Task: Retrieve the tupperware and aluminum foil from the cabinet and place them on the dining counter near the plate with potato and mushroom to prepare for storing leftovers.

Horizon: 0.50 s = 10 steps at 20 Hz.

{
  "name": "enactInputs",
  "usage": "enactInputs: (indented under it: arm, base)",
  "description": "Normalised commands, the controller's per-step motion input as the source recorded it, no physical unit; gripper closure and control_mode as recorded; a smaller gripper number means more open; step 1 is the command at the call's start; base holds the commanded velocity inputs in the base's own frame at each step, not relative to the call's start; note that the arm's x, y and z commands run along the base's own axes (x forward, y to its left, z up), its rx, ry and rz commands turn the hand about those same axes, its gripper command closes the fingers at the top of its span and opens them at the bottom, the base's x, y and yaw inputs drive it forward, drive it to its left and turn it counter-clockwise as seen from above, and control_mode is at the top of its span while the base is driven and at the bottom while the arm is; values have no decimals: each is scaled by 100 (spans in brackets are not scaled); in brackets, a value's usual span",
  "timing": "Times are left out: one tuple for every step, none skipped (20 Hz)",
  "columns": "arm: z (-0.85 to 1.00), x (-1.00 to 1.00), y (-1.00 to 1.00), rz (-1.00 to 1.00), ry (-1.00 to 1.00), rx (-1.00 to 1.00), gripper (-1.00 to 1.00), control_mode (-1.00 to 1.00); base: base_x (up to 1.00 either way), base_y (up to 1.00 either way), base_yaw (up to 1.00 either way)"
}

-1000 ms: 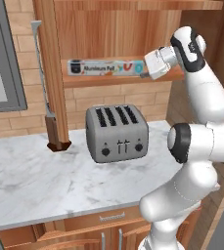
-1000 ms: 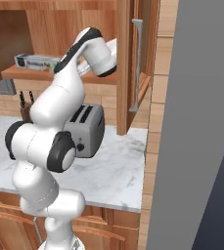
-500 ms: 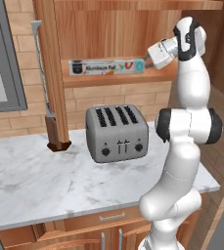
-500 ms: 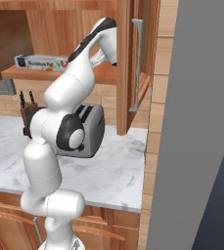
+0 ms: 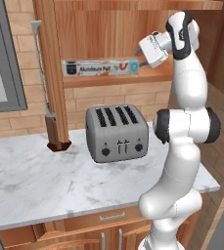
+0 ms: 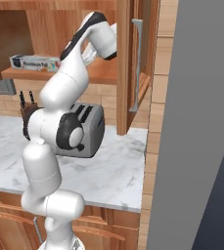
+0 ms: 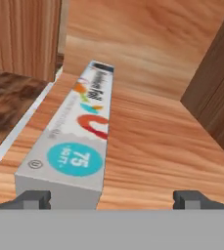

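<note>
Jaws spread wide at aluminum foil (image 7: pixel 79 141) end, arm raised into cabinet (image 5: pixel 108 29)

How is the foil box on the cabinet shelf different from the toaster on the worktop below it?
The aluminum foil is a long, narrow white-silver box with coloured marks; the toaster is a blocky grey appliance with four dark slots. The foil lies flat on the cabinet shelf, along its front edge; the toaster stands lower, on the marble worktop. The open hand faces the foil's end, not the toaster.
</note>
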Motion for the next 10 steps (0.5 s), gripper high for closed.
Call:
enactInputs:
  arm:
    - [0,-29,-9,0,-4,0,-100,-100]
    - [0,-27,-12,0,0,0,-100,-100]
    - [0,-26,-14,0,0,0,-100,-100]
    - [2,-25,-16,0,0,0,-100,-100]
    - [0,-26,-16,0,0,0,-100,-100]
    - [0,-16,-16,0,3,0,-100,-100]
    - [0,-9,-20,0,7,0,-100,-100]
    - [0,0,-13,0,9,0,-100,-100]
    - [0,0,-7,0,12,5,-100,-100]
    - [0,5,0,0,12,9,-100,-100]
  base:
    - [0,0,0]
    - [0,0,0]
    - [0,0,0]
    - [0,0,0]
    - [0,0,0]
    - [0,0,0]
    - [0,0,0]
    - [0,0,0]
    - [0,0,0]
    - [0,0,0]
